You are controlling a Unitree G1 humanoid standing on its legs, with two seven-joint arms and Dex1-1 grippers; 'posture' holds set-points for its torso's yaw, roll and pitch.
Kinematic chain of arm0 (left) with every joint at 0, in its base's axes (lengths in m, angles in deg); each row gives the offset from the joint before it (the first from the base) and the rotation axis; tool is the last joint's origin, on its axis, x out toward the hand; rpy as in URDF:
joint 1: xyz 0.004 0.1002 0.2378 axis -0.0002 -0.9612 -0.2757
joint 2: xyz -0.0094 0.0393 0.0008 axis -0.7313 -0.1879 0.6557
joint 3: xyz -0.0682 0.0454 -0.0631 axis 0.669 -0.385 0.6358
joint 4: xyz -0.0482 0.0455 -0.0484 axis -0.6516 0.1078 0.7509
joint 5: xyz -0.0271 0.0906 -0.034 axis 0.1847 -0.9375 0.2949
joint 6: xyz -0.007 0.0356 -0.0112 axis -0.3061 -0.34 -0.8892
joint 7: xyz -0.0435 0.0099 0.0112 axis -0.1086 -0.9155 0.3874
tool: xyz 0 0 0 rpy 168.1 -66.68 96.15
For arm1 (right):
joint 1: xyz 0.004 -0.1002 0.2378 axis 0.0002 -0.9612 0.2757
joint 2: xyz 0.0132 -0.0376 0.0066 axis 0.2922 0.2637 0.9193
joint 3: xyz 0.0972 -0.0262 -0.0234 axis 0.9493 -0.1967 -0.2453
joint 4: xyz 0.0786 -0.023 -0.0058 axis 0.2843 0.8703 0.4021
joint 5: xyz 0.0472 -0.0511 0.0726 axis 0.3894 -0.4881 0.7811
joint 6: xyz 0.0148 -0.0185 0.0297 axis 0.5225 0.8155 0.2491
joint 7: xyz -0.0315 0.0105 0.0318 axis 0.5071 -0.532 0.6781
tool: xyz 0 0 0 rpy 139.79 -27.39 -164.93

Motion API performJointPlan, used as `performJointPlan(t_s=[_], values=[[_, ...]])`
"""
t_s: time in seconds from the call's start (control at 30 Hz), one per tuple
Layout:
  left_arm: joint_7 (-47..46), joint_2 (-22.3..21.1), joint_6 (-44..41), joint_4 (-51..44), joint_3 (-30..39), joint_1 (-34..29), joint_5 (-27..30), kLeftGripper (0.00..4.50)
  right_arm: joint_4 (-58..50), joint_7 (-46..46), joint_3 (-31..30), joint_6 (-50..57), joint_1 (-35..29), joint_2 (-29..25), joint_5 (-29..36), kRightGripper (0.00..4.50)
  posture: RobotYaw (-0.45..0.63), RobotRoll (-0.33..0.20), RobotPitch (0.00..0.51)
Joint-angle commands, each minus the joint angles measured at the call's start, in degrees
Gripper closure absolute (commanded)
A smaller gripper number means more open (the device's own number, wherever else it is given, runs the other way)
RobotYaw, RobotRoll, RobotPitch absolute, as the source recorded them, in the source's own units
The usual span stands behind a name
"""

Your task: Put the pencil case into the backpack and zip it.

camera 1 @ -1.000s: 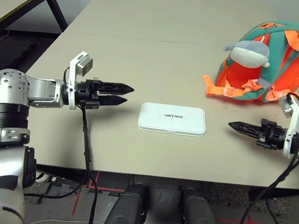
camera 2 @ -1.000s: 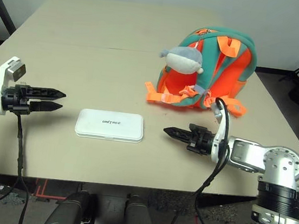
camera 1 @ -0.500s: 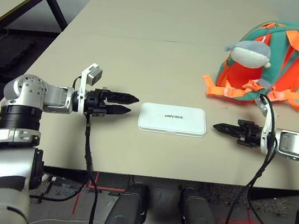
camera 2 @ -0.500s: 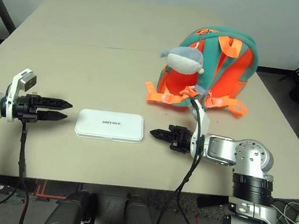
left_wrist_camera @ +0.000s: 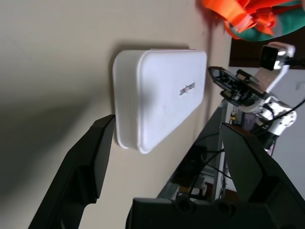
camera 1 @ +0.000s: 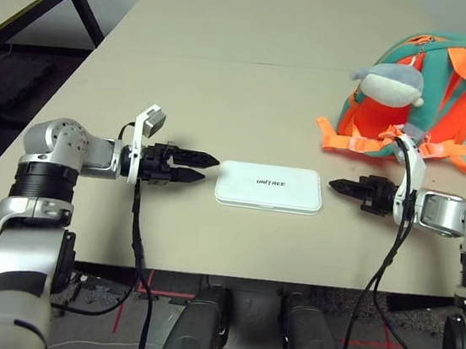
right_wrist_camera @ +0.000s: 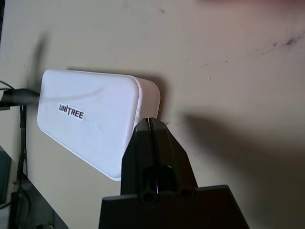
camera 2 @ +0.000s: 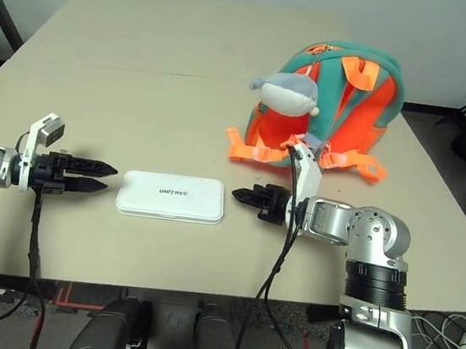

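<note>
Case (camera 1: 270, 186), white and flat with black "UNITREE" lettering on its lid, lies on the bench (camera 1: 225, 97) near the front edge, long side running left to right between the two arms. The left pincer (camera 1: 201, 166) is level with the case's left short end, tips pointing at it and just beside it without touching; its two black fingers (left_wrist_camera: 90, 160) are spread apart, released, holding nothing, and in the left wrist view the near end of the case sits in the gap ahead of them. The right pincer (camera 1: 336, 185) points at the case's right short end from the other side, also just short of it; its fingers (right_wrist_camera: 155, 143) are pressed together, clenched on nothing, with the tip close to the case's rounded corner in the right wrist view. Backpack (camera 1: 425, 96), teal and orange, rests at the far right of the bench, well apart from the case, its orange straps (camera 1: 348, 138) spilling toward the front. A grey plush shark (camera 1: 386, 81) lies against its front side.
</note>
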Motion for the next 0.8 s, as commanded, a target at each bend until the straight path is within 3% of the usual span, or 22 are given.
performJointPlan(t_s=[0.03,0.8], values=[[2.14,1.03,1.95,3.07,-2.24,0.89,-3.37,0.0,-2.4,-0.67,-1.22,1.2,-0.62,-0.88,-2.04,4.46,-0.09,0.0,0.115],[9.58,2.96,4.88,7.7,-4.84,2.81,-10.74,0.0,-10.27,-1.27,-5.34,4.09,-1.78,5.5,-7.74,4.46,-0.1,0.0,0.119]])
